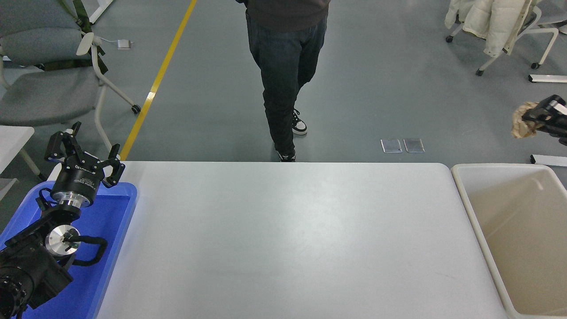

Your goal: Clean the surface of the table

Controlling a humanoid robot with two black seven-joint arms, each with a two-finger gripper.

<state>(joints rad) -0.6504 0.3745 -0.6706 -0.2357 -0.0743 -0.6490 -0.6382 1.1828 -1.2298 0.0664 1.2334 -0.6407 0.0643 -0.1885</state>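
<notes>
My right gripper [531, 118] is clamped on a crumpled brown paper wad [522, 125] above the beige bin's [465, 195] far edge, clear of the table surface [283, 239] beside the bin. Next, I judge: lower over the bin and release. My left gripper [82, 153], fingers spread, is parked over the blue tray.

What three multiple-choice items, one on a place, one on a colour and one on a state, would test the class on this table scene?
1. Where is the crumpled brown paper wad?
A. on the white table surface
B. in the right gripper, beyond the far end of the beige plastic bin
C. in the blue plastic tray

2. What colour is the tray under the left gripper?
A. blue
B. green
C. red

3. How is the left gripper?
A. shut on paper
B. open, holding nothing
C. out of view

Answers: 1 B, the wad sits at the fingertips at the right edge. 2 A, the tray rim is blue. 3 B, its fingers are spread.
</notes>
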